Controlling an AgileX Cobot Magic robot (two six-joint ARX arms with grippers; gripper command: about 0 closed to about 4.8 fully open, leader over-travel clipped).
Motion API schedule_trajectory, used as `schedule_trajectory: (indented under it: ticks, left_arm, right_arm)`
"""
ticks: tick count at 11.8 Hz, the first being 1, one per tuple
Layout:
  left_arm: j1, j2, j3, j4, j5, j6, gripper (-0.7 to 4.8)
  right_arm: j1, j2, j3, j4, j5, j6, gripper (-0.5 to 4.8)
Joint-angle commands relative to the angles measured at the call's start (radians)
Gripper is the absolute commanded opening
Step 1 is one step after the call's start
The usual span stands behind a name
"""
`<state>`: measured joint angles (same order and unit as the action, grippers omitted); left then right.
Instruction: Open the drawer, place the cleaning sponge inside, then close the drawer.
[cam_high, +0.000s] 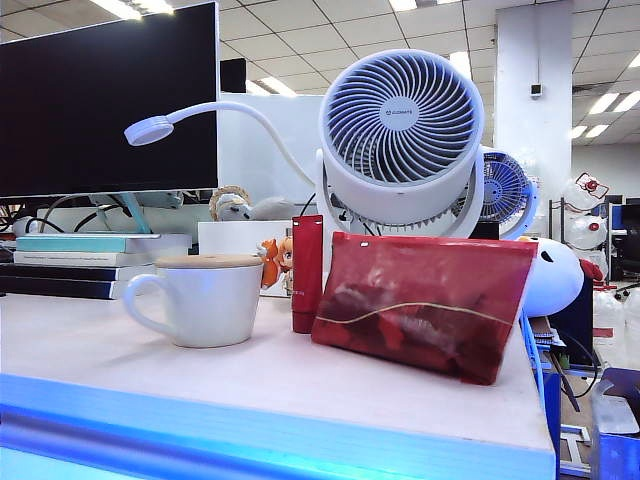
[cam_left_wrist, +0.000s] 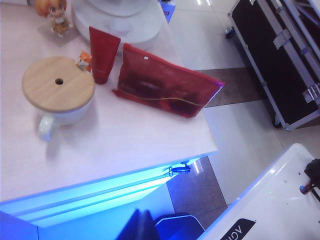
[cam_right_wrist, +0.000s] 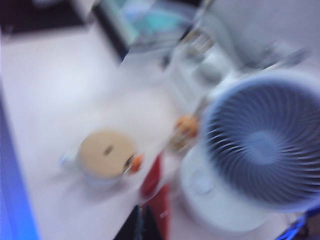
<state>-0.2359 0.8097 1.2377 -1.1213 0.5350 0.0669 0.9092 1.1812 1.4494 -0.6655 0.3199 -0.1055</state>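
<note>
The drawer (cam_high: 250, 430) shows as a glowing blue-to-cyan band under the white desk top's front edge; the left wrist view has the drawer (cam_left_wrist: 100, 197) too. The cleaning sponge is out of view in every frame. My left gripper (cam_left_wrist: 142, 212) hangs in front of the desk, well above the height of its top, with its dark fingers pressed together and nothing between them. In the blurred right wrist view my right gripper (cam_right_wrist: 142, 207) is over the desk top near the red pouch (cam_right_wrist: 161, 210), also shut and empty. Neither gripper appears in the exterior view.
On the desk stand a white mug (cam_high: 205, 305) with a wooden lid (cam_left_wrist: 58, 84), a red tube (cam_high: 307, 270), a red translucent pouch (cam_high: 425, 305), a white fan (cam_high: 400, 130), a figurine (cam_left_wrist: 52, 12) and a monitor (cam_high: 100, 100). A black case (cam_left_wrist: 280, 55) stands on the floor beside the desk.
</note>
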Motion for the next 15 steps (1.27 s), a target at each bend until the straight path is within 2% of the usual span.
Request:
schedule_trajectory:
  ticks: [1,3,4,5,6,7,8,9,10,12,14,15]
  left_arm:
    - [0.001,-0.031,0.004,0.028,-0.001,0.005,-0.05]
    - [0.001,-0.110,0.004,0.077,-0.104,0.004,-0.05]
    - [0.001,-0.167,0.003,0.084,-0.186,0.004,-0.05]
    - [0.002,-0.332,-0.008,0.080,-0.380,-0.038,-0.05]
    - [0.002,-0.363,-0.023,0.074,-0.404,-0.050,-0.05]
    - [0.002,-0.495,-0.126,0.067,-0.465,-0.068,-0.05]
    - [0.002,-0.554,-0.192,0.082,-0.500,-0.068,-0.05]
    - [0.002,-0.626,-0.392,0.228,-0.515,-0.114,-0.05]
    - [0.002,-0.627,-0.431,0.271,-0.515,-0.131,-0.05]
    - [0.001,-0.627,-0.697,0.576,-0.513,-0.128,-0.05]
    - [0.001,-0.627,-0.778,0.638,-0.507,-0.136,-0.05]
    - [0.001,-0.627,-0.957,0.782,-0.510,-0.148,-0.05]
  right_arm:
    - [-0.056,-0.050,0.000,0.009,-0.037,0.000,-0.01]
    - [-0.119,-0.064,-0.008,0.012,-0.149,0.000,-0.01]
    - [-0.130,-0.064,-0.028,0.034,-0.187,0.000,-0.01]
    - [-0.129,-0.078,-0.206,0.263,-0.320,0.008,-0.01]
    - [-0.129,-0.078,-0.237,0.306,-0.323,0.008,-0.01]
    - [-0.130,-0.078,-0.311,0.379,-0.323,0.008,-0.01]
    - [-0.138,-0.086,-0.335,0.380,-0.340,0.008,-0.01]
    - [-0.167,-0.154,-0.412,0.393,-0.386,0.009,-0.01]
    - [-0.180,-0.172,-0.423,0.393,-0.386,0.012,-0.01]
    - [-0.232,-0.285,-0.531,0.410,-0.387,0.035,-0.01]
    - [-0.232,-0.319,-0.590,0.455,-0.387,0.035,-0.01]
    - [-0.232,-0.379,-0.726,0.514,-0.386,0.063,-0.01]
